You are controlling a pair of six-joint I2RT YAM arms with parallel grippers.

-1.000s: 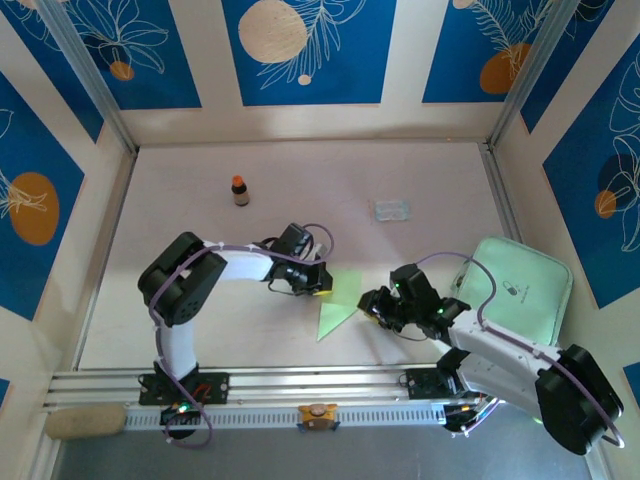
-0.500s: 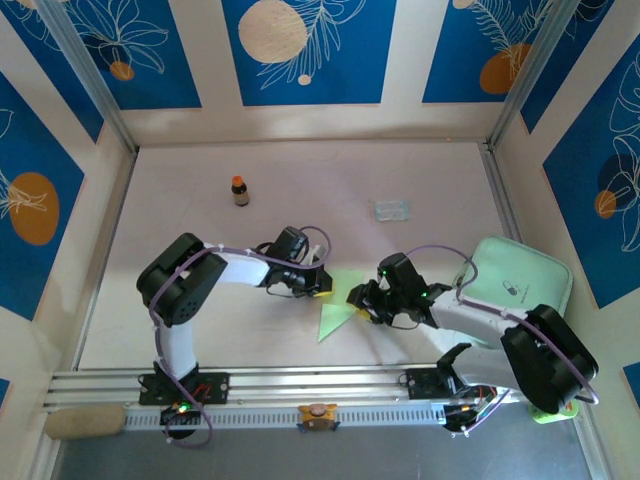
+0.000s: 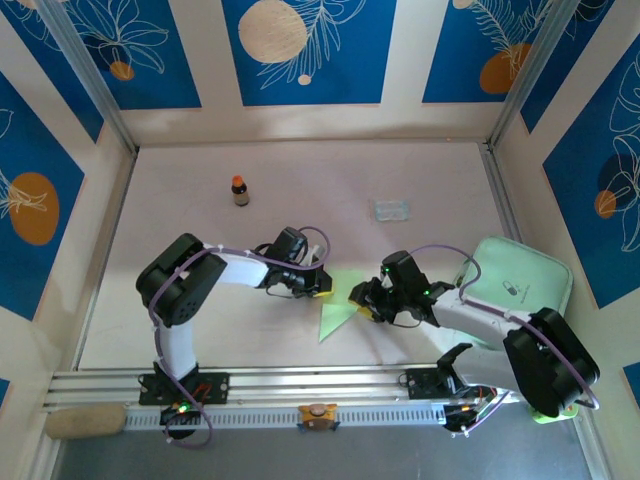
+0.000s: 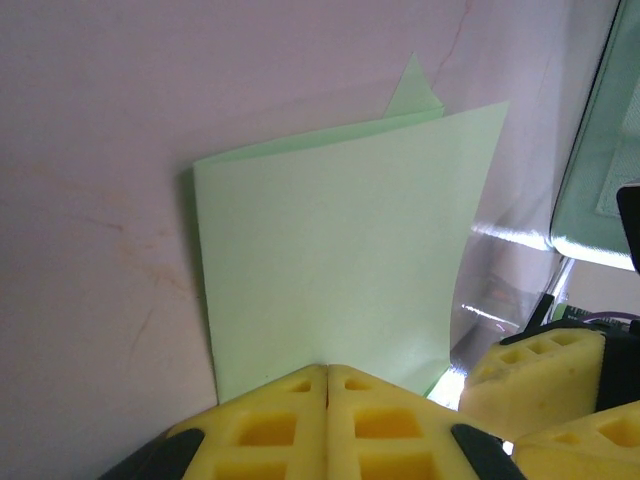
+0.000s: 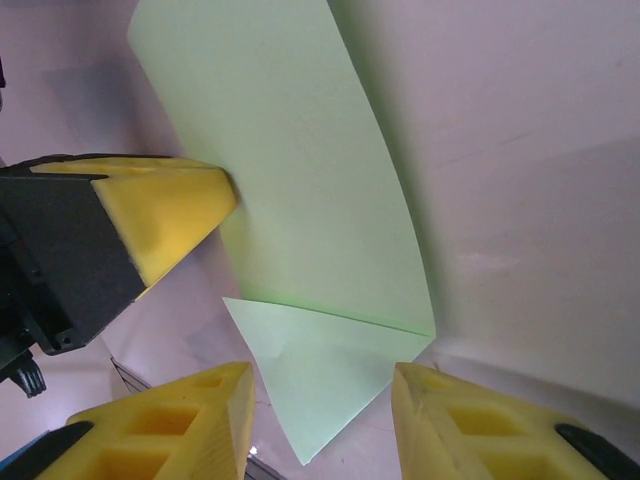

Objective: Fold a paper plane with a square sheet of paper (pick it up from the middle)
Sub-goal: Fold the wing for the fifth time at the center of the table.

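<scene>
Evidently early: left end effector [image 4: 327, 372] clamps the partly folded square sheet of paper [image 4: 340, 250], right end effector [image 5: 318, 385] apart, most folds pending.

This is a robot lab test cell. A bare pale table [image 3: 300, 180] is boxed in by panels [image 3: 310, 50] printed with blue leaf patterns and framed by aluminium posts [image 3: 90, 75]. A cabled left arm [image 3: 185, 290] and right arm [image 3: 520, 340] are bolted to a slotted rail [image 3: 300, 385] at the near edge. A few props lie about: bottle [image 3: 240, 190], packet [image 3: 392, 209], tray [image 3: 520, 285], paper [image 3: 335, 318].
</scene>
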